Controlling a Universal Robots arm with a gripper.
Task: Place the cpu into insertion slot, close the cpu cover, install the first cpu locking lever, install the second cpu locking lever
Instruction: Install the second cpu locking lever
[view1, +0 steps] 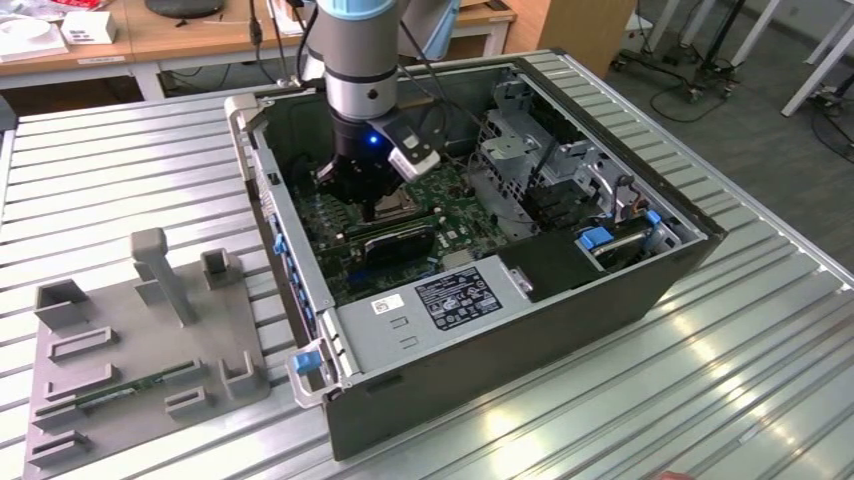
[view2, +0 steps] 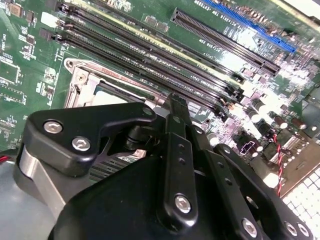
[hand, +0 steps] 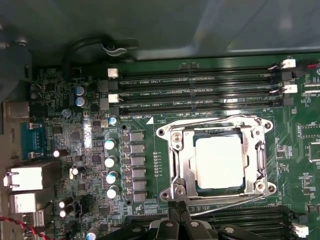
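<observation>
Gripper (hand: 178, 211), fingers pressed together with nothing between them, tips at the edge of the closed cover (hand: 182, 165). The cpu (hand: 220, 162) sits in the slot (hand: 216, 189) on the board (hand: 165, 105), framed by the cover, beside the memory slots (hand: 195, 92).

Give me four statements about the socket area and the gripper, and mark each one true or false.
1. The cpu lies in the insertion slot. True.
2. The cpu cover stands raised off the socket. False: it lies flat around the chip.
3. The gripper is at the socket's edge. True.
4. The computer case stands upright with its side panel on. False: it lies open on the slatted table, board facing up.
</observation>
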